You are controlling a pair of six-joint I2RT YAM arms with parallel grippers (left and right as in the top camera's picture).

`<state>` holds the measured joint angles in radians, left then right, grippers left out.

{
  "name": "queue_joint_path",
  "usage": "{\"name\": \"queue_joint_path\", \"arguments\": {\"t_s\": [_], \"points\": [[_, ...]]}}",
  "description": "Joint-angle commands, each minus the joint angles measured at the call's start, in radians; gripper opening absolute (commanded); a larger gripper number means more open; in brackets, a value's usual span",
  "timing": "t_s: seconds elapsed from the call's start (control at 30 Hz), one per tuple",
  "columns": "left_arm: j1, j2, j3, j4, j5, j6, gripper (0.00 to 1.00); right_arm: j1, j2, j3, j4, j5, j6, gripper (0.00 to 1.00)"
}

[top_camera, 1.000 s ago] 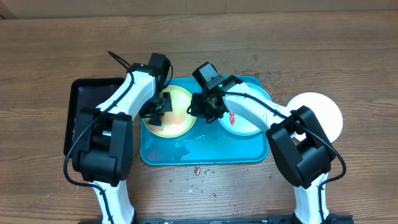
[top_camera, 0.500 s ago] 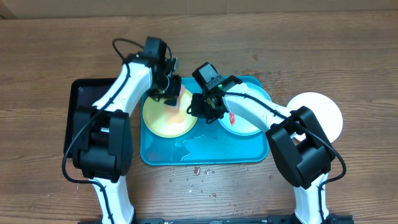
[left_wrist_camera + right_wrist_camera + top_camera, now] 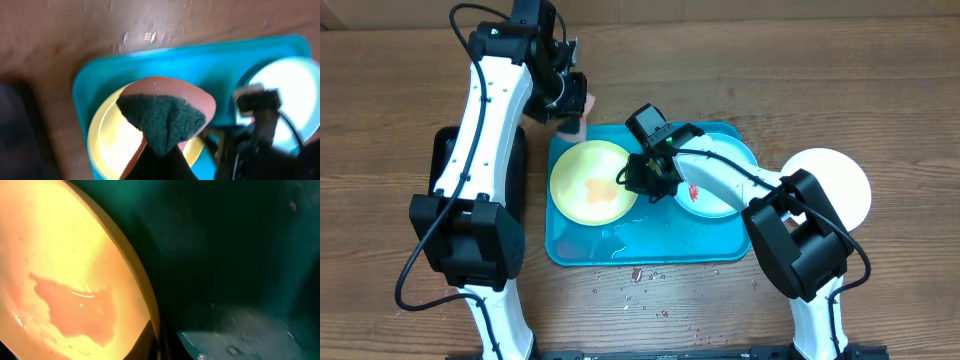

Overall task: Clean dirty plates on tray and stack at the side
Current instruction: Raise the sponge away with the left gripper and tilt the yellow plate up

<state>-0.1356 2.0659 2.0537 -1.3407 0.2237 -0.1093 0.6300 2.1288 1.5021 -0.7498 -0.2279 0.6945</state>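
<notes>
Evidently our right gripper (image 3: 646, 180) pinches the yellow-green plate (image 3: 582, 185) by its rim to steady it, while our left gripper (image 3: 570, 106) clenches the sponge (image 3: 165, 117) above, ready to scrub

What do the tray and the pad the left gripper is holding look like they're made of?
The tray: probably plastic, smooth glossy turquoise with rounded moulded corners. The pad: seemingly a sponge, salmon foam faced with a dark green, fuzzy matte scouring layer.

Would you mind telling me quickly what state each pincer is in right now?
Left pincer: closed, holding the sponge.
Right pincer: closed on the rim of the yellow-green plate, as far as shows.
</notes>
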Motion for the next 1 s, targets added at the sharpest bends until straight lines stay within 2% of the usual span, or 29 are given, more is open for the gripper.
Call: {"name": "queue_joint_path", "arguments": {"t_s": [0.0,0.23,0.47,0.63,0.97], "points": [[0.000,-0.007,0.017,-0.036,-0.070,-0.011,0.04,0.006,-0.102,0.026,-0.061,0.069,-0.050,0.04],[0.002,-0.007,0.016,-0.072,-0.101,-0.011,0.04,0.072,-0.284,0.026,-0.238,0.463,-0.074,0.04],[0.002,-0.007,0.016,-0.068,-0.108,-0.011,0.04,0.187,-0.315,0.026,-0.354,0.745,-0.062,0.04],[0.002,-0.007,0.009,-0.065,-0.108,-0.011,0.04,0.303,-0.315,0.026,-0.425,1.020,0.043,0.04],[0.003,-0.007,-0.030,-0.061,-0.131,-0.011,0.04,0.424,-0.315,0.026,-0.577,1.339,0.178,0.04]]}}
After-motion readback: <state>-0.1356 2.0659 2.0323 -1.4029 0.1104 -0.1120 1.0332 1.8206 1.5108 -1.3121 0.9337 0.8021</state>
